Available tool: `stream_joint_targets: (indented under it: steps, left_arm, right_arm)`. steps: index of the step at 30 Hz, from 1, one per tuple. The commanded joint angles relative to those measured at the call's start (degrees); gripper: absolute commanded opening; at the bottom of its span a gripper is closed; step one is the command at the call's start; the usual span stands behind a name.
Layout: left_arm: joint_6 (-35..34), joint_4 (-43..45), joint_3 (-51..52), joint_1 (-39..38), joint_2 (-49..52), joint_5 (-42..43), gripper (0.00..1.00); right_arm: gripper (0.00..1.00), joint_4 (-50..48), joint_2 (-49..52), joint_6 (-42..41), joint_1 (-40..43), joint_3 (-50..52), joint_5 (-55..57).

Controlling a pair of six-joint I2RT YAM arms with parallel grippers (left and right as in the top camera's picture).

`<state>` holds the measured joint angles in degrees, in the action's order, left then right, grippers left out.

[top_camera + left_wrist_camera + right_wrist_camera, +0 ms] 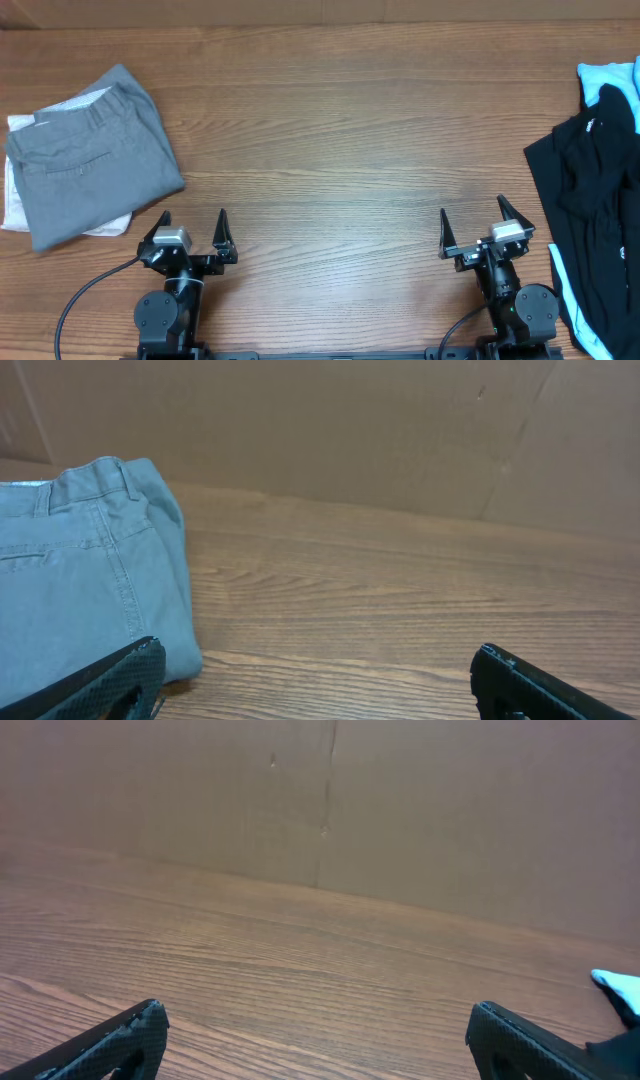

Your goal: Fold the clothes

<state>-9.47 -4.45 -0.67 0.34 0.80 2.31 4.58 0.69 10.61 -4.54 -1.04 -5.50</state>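
One pair of grey shorts (90,155) lies folded; the black heap (590,200) waits unfolded. Left claw (194,216) and right claw (471,207) gape wide, empty.

Inventory, by count:

- counter (330,130), wood-grain: 1.
- gray trousers (95,150), folded: 1 pair.
- white garment (15,195), under the trousers and showing at two of their edges: 1.
- black garment (595,200), heaped at the right edge: at least 1. The folds hide whether there are more.
- light-blue garment (605,80): seen in 2 places, above the black heap and along its lower edge. Cannot tell whether this is 1 piece or 2.
- Clothing piles: 2, one at each end of the counter.
- left end effector (193,217): 1, with 2 fingers.
- right end effector (471,205): 1, with 2 fingers.
- End effectors in total: 2. Fingers in total: 4.
- cardboard wall (450,820) behind the counter: 1.
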Motion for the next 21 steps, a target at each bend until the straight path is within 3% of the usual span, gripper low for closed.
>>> stream_joint_targets:
  steps: [1,21]
  left_arm:
    - [-0.6,0.1,0.4,-0.6,-0.5,-0.9,1.0]
    - [-0.6,0.1,0.4,-0.6,-0.5,-0.9,1.0]
  right_arm:
    - [1.0,-0.2,-0.5,0.3,-0.2,0.6,0.5]
    - [1.0,-0.2,-0.5,0.3,-0.2,0.6,0.5]
